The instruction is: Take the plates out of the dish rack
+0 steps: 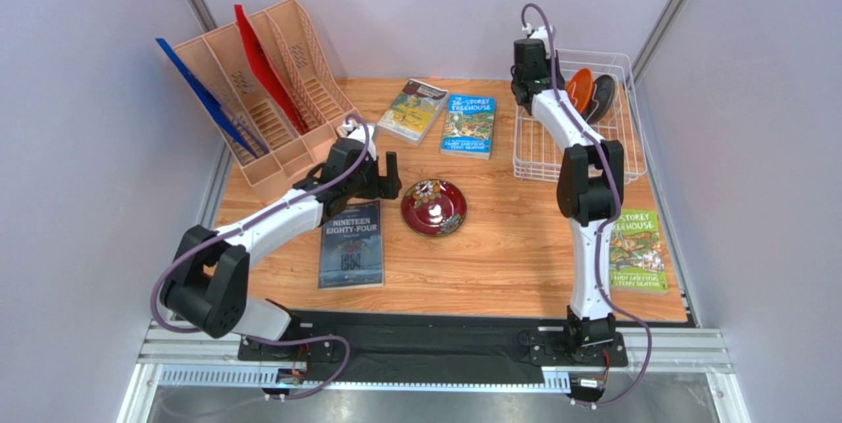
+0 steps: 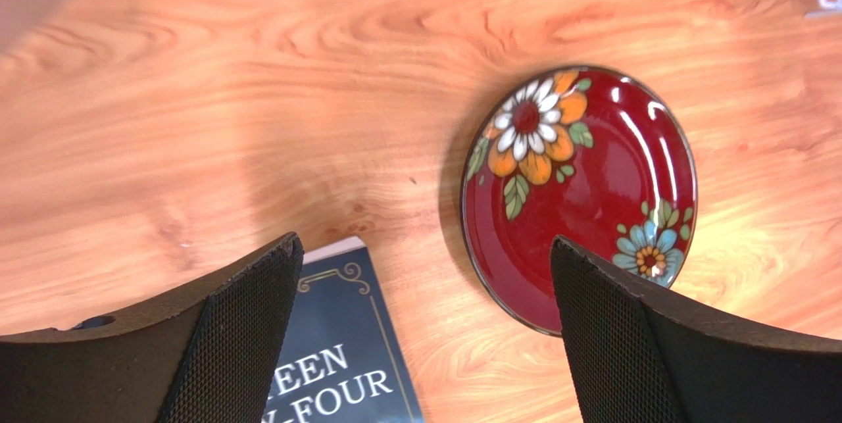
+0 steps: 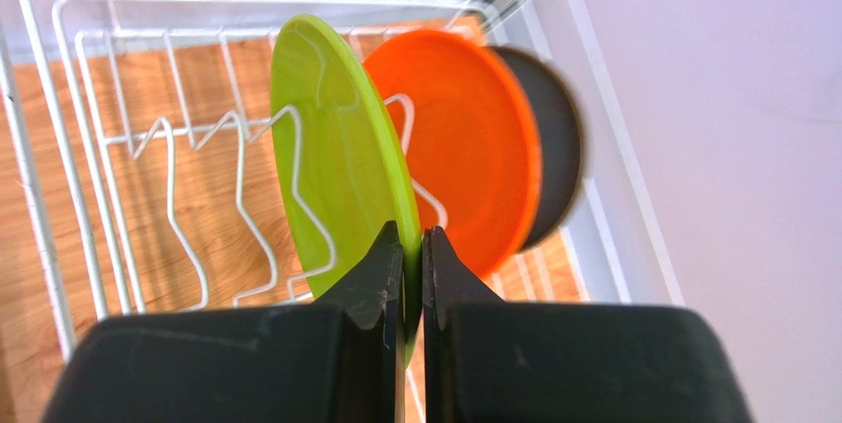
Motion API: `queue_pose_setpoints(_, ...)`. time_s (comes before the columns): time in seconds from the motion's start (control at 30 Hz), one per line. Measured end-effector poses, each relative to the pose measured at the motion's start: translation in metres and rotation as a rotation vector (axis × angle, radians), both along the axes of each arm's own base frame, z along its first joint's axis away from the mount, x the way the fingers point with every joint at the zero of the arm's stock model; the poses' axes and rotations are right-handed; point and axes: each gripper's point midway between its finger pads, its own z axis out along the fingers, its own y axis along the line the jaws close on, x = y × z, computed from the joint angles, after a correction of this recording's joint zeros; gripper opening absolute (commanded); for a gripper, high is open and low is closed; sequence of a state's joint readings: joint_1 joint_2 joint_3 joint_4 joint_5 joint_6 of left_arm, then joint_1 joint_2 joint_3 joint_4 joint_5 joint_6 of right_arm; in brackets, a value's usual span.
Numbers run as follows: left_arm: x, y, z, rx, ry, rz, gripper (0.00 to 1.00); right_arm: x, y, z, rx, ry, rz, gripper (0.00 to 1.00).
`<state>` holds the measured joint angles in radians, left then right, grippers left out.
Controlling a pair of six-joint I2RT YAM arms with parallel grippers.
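Lime green plate (image 3: 331, 147) stands upright in the white dish rack (image 1: 542, 147), right gripper (image 3: 413, 243) clamped on its rim; left gripper (image 2: 425, 245) spread wide, red floral plate (image 2: 583, 186) at its two o'clock.

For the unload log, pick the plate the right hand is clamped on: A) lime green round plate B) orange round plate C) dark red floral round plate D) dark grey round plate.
A: the right hand pinches the rim of the lime green round plate, upright in the white wire dish rack.

Top/L-wrist cams share red plate (image 1: 434, 208); R-wrist prob. above rack (image 1: 537, 150).
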<state>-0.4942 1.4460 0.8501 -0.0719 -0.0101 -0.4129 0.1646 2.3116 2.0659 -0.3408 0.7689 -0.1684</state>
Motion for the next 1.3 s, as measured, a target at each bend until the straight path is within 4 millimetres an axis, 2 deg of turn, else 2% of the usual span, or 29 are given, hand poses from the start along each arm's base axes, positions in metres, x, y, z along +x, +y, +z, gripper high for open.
queue_pose_setpoints(0.1,0.000,0.004,0.014,0.005,-0.039,0.001,1.00,-0.010,0.004,0.028,-0.083,-0.043,-0.031,0.00)
queue_pose_setpoints(0.23,-0.002,0.000,0.018,-0.002,-0.039,-0.028,1.00,-0.032,0.008,0.072,-0.109,-0.103,-0.059,0.00)
queue_pose_setpoints(0.4,-0.007,-0.015,0.020,-0.056,-0.018,-0.092,1.00,-0.093,0.019,0.140,0.034,-0.212,-0.010,0.00)
queue_pose_setpoints(0.47,-0.008,-0.025,0.023,-0.100,-0.013,-0.128,1.00,-0.123,0.029,0.159,0.145,-0.259,0.058,0.00)
queue_pose_setpoints(0.53,-0.010,-0.038,0.029,-0.157,-0.012,-0.169,1.00,-0.152,0.044,0.168,0.264,-0.295,0.143,0.00)
queue_pose_setpoints(0.63,-0.012,-0.060,0.038,-0.266,-0.009,-0.240,1.00,-0.188,0.071,0.155,0.444,-0.287,0.279,0.00)
queue_pose_setpoints(0.77,-0.013,-0.087,0.053,-0.415,-0.009,-0.322,1.00,-0.220,0.112,0.108,0.664,-0.192,0.424,0.00)
queue_pose_setpoints(0.87,-0.015,-0.105,0.063,-0.515,-0.003,-0.373,1.00,-0.243,0.141,0.062,0.824,-0.076,0.485,0.00)
queue_pose_setpoints(0.97,-0.018,-0.119,0.070,-0.587,0.008,-0.410,0.99,-0.259,0.162,0.038,0.947,-0.002,0.524,0.00)
queue_pose_setpoints(1.03,-0.019,-0.128,0.075,-0.631,0.010,-0.431,0.99,-0.266,0.173,0.033,1.009,0.013,0.553,0.00)
queue_pose_setpoints(1.13,-0.021,-0.141,0.082,-0.680,0.001,-0.456,0.90,-0.271,0.186,0.040,1.091,-0.005,0.605,0.00)
queue_pose_setpoints(1.17,-0.022,-0.144,0.083,-0.692,0.002,-0.461,0.80,-0.273,0.191,0.044,1.121,-0.016,0.627,0.00)
queue_pose_setpoints(1.23,-0.024,-0.150,0.083,-0.708,0.004,-0.470,0.72,-0.275,0.197,0.049,1.156,-0.028,0.655,0.00)
queue_pose_setpoints(1.27,-0.025,-0.153,0.083,-0.714,0.003,-0.475,0.61,-0.276,0.200,0.050,1.177,-0.031,0.669,0.00)
queue_pose_setpoints(1.3,-0.026,-0.155,0.082,-0.721,0.008,-0.475,0.56,-0.276,0.202,0.050,1.189,-0.031,0.675,0.00)
